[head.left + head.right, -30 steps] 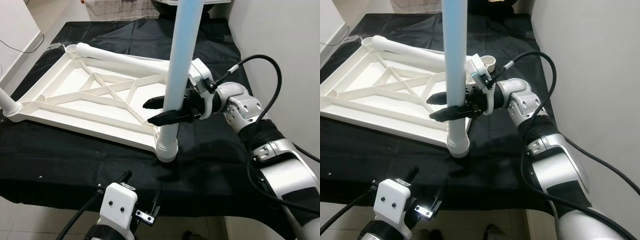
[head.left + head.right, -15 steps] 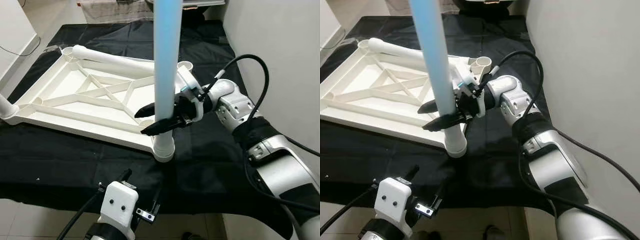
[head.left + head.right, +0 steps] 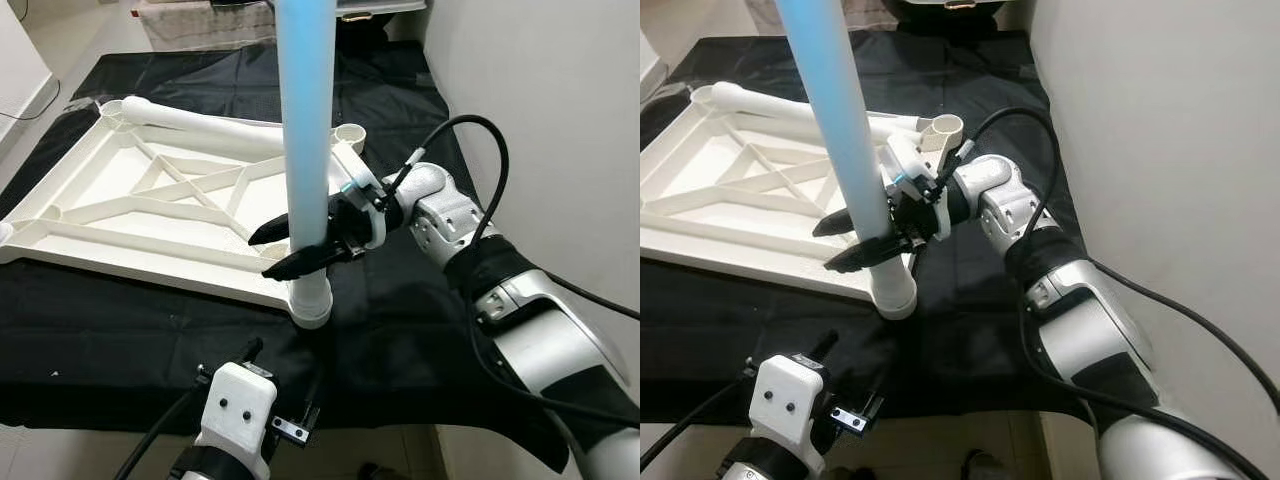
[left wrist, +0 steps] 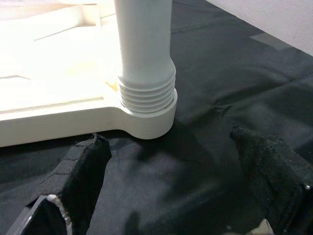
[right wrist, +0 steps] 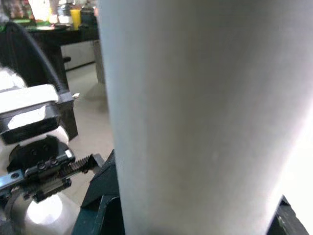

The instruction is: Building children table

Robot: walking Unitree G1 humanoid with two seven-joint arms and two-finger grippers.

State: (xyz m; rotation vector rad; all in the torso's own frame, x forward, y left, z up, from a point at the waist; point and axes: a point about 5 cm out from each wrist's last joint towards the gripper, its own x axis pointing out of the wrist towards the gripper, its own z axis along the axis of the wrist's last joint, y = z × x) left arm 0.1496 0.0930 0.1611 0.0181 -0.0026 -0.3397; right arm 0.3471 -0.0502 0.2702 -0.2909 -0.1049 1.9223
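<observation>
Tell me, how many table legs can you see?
3: one upright leg screwed into the near right corner, gripped by the right gripper; one lying leg along the tabletop's far edge; one leg standing in the near left corner, its base just showing. Others may be hidden.

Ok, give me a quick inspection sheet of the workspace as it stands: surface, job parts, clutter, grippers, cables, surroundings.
Surface: black cloth covering the work area.
Job's things: white table top lying underside up, ribs showing; upright leg standing in the near right corner socket, threads visible at its base; second leg lying across the far edge; third leg standing in the near left corner; empty socket at the far right corner.
Clutter: nothing seen.
Grippers: right gripper around the upright leg, low on it; left gripper open, near the socket, holding nothing.
Cables: black cable looping over the right arm.
Surroundings: white wall on the right.
</observation>
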